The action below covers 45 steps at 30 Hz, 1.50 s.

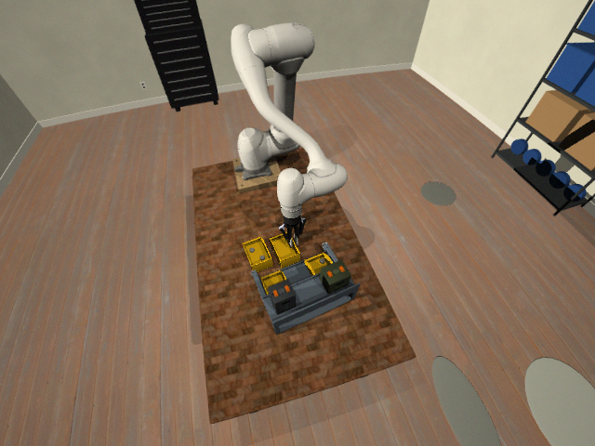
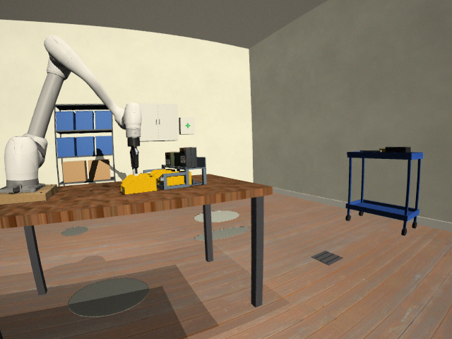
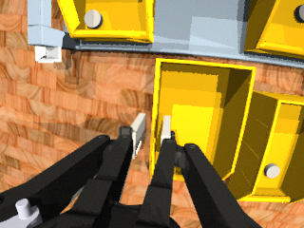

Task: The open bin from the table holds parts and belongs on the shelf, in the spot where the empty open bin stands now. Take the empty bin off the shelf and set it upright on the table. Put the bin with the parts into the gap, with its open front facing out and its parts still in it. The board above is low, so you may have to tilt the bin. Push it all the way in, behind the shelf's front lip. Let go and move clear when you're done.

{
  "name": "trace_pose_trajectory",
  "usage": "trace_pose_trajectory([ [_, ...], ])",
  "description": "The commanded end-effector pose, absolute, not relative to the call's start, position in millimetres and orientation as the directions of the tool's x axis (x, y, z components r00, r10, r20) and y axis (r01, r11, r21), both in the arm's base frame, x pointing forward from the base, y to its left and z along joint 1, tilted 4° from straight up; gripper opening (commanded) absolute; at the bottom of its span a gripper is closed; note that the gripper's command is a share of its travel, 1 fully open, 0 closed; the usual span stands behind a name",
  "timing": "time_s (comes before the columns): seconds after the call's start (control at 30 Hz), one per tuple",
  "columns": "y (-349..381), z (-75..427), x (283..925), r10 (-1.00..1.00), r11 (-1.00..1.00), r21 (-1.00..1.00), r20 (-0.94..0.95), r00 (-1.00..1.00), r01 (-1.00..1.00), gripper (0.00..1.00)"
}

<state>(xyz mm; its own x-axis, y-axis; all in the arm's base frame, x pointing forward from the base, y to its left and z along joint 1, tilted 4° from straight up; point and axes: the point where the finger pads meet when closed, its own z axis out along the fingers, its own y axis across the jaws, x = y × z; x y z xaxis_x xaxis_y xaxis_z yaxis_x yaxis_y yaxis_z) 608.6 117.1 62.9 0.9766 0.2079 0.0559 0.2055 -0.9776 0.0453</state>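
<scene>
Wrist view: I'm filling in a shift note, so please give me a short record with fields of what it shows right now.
claw: partly open, holding nothing, one finger on either side of the empty bin's wall
empty bin: upright on the table, just in front of the shelf
bin with parts: on the table, close beside the empty bin; one grey part shows
shelf: middle spot free, with a yellow bin on each side
</scene>
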Motion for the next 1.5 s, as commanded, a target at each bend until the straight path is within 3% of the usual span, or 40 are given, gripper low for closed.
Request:
trace_pose_trajectory([
  [0.0,114.2,58.7,605.6,0.208,-0.977,0.048,0.051,0.977,0.206,0.24],
  [0.47,114.2,58.7,605.6,0.208,-0.977,0.048,0.051,0.977,0.206,0.24],
  [0.5,114.2,58.7,605.6,0.208,-0.977,0.048,0.051,0.977,0.206,0.10],
  [1.47,114.2,58.7,605.6,0.208,-0.977,0.048,0.051,0.977,0.206,0.10],
])
